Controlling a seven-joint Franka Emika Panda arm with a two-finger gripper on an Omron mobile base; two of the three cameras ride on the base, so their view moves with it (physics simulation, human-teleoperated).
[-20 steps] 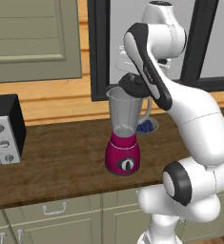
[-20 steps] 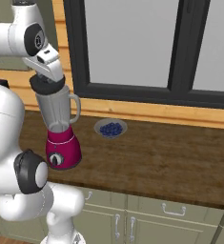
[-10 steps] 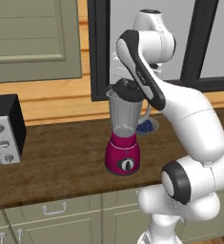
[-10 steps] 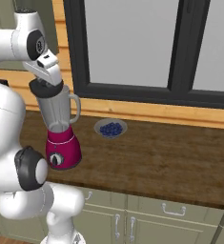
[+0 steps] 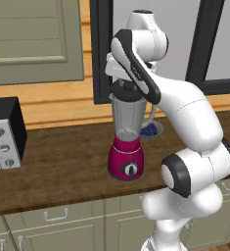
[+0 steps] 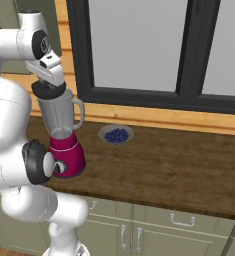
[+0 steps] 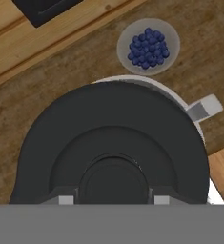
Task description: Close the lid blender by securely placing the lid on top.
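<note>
Lid (image 7: 113,147) is sitting over the blender (image 5: 127,135) jar's rim at frame centre, the gripper (image 6: 48,89) clamping its central knob. The hand view is revealing the bowl of blueberries (image 7: 148,46) from above, upper right.

Dark wood countertop (image 6: 179,175) runs beneath and to either side of the end effector. Olive-grey cabinet fronts with metal handles (image 5: 53,228) sit below it. Behind: black-framed window (image 6: 189,55) over light timber wall panelling (image 5: 53,100). Upper cabinet door (image 5: 33,39) far left. Even, flat lighting.
</note>
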